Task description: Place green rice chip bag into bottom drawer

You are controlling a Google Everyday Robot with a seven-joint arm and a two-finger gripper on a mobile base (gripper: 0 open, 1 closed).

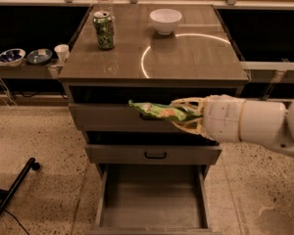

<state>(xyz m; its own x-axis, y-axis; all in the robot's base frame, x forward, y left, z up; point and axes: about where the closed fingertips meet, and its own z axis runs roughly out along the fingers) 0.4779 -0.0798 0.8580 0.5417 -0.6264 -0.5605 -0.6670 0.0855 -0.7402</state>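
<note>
The green rice chip bag (161, 111) is held flat and edge-on in the air out past the cabinet's front edge, well above the bottom drawer. My gripper (188, 114) reaches in from the right on a white arm and is shut on the bag's right end. The bottom drawer (154, 199) is pulled out at the foot of the cabinet, with a bare flat interior showing below the bag.
On the cabinet top stand a green patterned can (104, 30) at the back left and a white bowl (165, 20) at the back middle. Two shallower drawers (154, 153) are slightly open. Small bowls and a cup (61, 53) sit on a shelf at left. A black stand leg (12, 192) lies on the floor at left.
</note>
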